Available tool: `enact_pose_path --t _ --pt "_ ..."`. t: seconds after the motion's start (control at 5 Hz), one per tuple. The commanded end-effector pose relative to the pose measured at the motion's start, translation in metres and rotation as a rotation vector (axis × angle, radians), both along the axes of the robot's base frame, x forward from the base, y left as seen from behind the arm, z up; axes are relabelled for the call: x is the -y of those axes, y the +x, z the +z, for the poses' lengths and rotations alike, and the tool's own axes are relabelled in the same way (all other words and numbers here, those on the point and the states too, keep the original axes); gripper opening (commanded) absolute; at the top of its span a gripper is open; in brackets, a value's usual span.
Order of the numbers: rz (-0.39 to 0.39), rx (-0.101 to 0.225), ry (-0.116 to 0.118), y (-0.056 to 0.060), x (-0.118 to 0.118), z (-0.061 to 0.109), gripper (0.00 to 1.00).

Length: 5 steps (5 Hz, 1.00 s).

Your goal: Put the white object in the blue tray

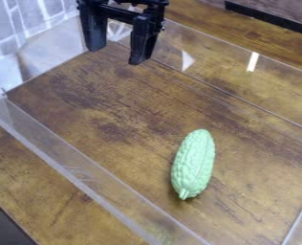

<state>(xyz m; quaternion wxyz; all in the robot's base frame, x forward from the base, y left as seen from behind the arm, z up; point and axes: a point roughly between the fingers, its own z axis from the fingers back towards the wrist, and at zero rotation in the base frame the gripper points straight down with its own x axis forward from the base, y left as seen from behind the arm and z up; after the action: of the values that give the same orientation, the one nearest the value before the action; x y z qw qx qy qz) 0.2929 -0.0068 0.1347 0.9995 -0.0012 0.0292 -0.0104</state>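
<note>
On the desk [102, 105], the pale gourd [193, 164], likely my target, looks firm; I'd grasp mid-body. Gripper [118, 38] fingers stand apart.

My open black gripper [119, 36] hangs above the brown wooden table [109, 110]. A pale-green bitter melon [193, 165] (bumpy thing) lies nearby.

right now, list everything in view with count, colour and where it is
wooden table: one, brown, across the view
ridged vegetable-like item: one, pale green, on the table, right of image centre, toward the bottom
clear plastic edging: count unclear, transparent, along the image's left and right sides
small marks: two, white, upper right of the image
patterned material: one area, pale bluish white, upper left corner, identity unclear
gripper: one, black, top of the image, jaws apart
</note>
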Motion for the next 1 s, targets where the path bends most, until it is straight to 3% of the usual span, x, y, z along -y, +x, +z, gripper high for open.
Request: enact_pose_path --t 0.0,0.2,0.8 --pt "-0.010 0.006 -0.004 0.013 0.002 -0.006 1.00" --pt "-0.008 0.028 -0.008 0.035 0.003 -0.010 1.00" --pt "-0.047 0.049 -0.007 0.058 0.006 -0.022 1.00"
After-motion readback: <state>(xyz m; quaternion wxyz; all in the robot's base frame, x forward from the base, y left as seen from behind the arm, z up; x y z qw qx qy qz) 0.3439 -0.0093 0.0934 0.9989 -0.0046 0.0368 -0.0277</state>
